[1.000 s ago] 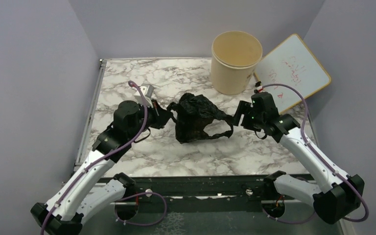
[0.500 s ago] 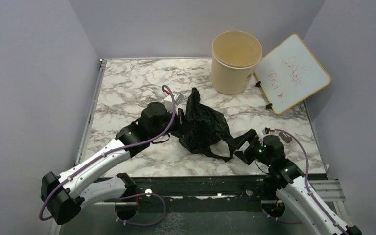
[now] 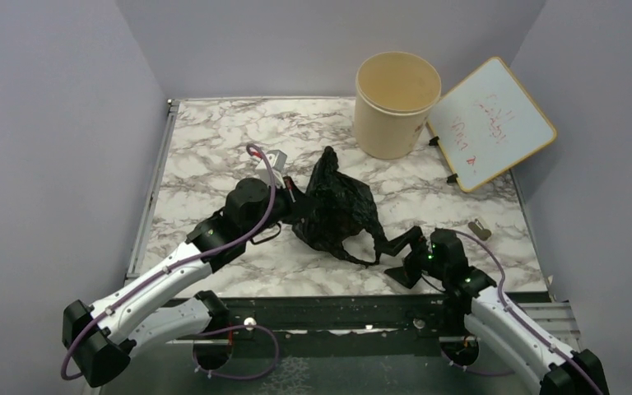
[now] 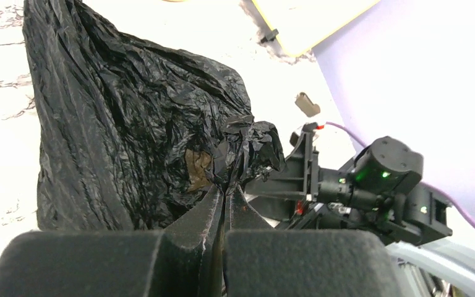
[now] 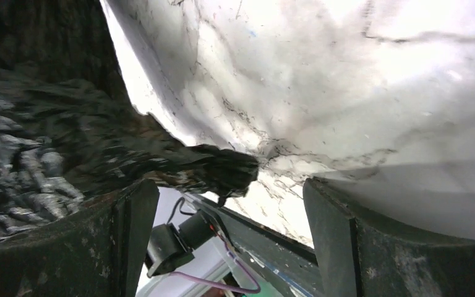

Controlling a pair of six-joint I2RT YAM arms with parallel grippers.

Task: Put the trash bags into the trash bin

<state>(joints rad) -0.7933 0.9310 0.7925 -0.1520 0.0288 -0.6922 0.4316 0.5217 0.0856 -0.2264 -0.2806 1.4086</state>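
Note:
The black trash bag (image 3: 337, 212) stands bunched in a peak on the marble table, mid-front. My left gripper (image 3: 293, 197) is shut on a gathered fold at its left side; in the left wrist view the closed fingertips (image 4: 224, 190) pinch crumpled plastic of the bag (image 4: 117, 124). My right gripper (image 3: 405, 257) stands open near the front edge, at the bag's thin handle strand (image 3: 385, 245). In the right wrist view the strand's end (image 5: 222, 170) lies between the spread fingers (image 5: 130, 235), and nothing is held. The beige trash bin (image 3: 397, 103) stands upright at the back, apart from both grippers.
A whiteboard with a yellow frame (image 3: 494, 119) leans at the back right beside the bin. A small beige clip (image 3: 479, 229) lies on the table to the right of my right gripper. Purple walls close in the table on three sides.
The right arm has drawn back from mid-table to the front edge and its jaws have widened. The left gripper, still shut, has pulled the bag rightward and bunched it upright.

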